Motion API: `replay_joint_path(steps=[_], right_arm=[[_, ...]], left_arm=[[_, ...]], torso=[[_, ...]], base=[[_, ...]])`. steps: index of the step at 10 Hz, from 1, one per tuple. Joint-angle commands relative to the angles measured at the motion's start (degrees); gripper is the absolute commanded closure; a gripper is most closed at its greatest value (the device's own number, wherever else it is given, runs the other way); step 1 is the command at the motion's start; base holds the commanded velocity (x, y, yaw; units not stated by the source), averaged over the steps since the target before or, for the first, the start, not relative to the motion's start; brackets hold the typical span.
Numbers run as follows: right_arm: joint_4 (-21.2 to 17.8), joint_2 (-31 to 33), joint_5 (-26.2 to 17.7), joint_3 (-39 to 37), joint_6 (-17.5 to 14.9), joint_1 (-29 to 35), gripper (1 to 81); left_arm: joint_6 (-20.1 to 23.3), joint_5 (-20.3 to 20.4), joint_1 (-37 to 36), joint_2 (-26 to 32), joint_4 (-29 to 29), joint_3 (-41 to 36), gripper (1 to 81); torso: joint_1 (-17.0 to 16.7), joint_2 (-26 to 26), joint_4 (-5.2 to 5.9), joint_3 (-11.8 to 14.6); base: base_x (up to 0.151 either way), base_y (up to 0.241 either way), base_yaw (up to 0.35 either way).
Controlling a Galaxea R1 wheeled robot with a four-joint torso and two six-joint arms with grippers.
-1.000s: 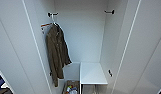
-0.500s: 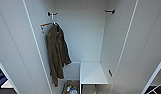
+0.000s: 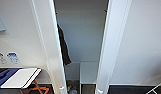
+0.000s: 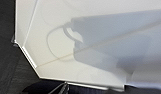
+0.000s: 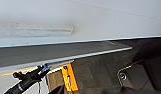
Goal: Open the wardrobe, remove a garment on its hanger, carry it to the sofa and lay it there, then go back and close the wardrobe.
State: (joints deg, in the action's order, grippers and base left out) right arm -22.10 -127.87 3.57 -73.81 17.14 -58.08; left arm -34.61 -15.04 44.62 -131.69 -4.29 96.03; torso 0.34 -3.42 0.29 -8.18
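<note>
Now the wardrobe [image 3: 82, 37] stands upright, both tall doors partly open.

legible text: none | wall plates [image 3: 7, 58]: blue-and-white markings, too blurred to read | wardrobe [image 3: 116, 45]: no lettering seen | orange tag [image 5: 69, 78]: no characters resolvable

Head camera, high on the robot, faces forward and down at close range into the gap between the 2 partly open doors of the tall white wardrobe [image 3: 106, 47]. Left wrist camera sits close against a white panel [image 4: 78, 37] above dark floor [image 4: 6, 62]. Right wrist camera skims a white door surface with long handle [image 5: 33, 31], sharing that dark floor.
</note>
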Motion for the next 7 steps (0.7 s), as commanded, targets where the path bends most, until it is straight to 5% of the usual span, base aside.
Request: replay_joint_path(steps=[1, 4, 7], right_arm=[[4.61, -1.80, -1.29, 0.00, -0.35, 4.07, 1.0], [9.08, -7.42, -1.99, -13.16, -0.44, -2.27, 1.0], [15.33, -15.41, -3.04, -28.72, -0.62, -8.68, 1.0]], left_arm=[[0.07, -1.92, -2.48, -0.94, -3.62, 1.10, 1.0], [0.07, -0.69, 9.56, -7.00, -13.44, 7.85, 1.0], [0.33, 5.63, 21.68, -13.32, -19.61, 15.93, 1.0]], torso=[[0.00, 0.00, 0.00, 0.00], [0.00, 0.00, 0.00, 0.00], [0.00, 0.00, 0.00, 0.00]], base=[[0.000, 0.000, 0.000], [0.000, 0.000, 0.000], [0.000, 0.000, 0.000]])
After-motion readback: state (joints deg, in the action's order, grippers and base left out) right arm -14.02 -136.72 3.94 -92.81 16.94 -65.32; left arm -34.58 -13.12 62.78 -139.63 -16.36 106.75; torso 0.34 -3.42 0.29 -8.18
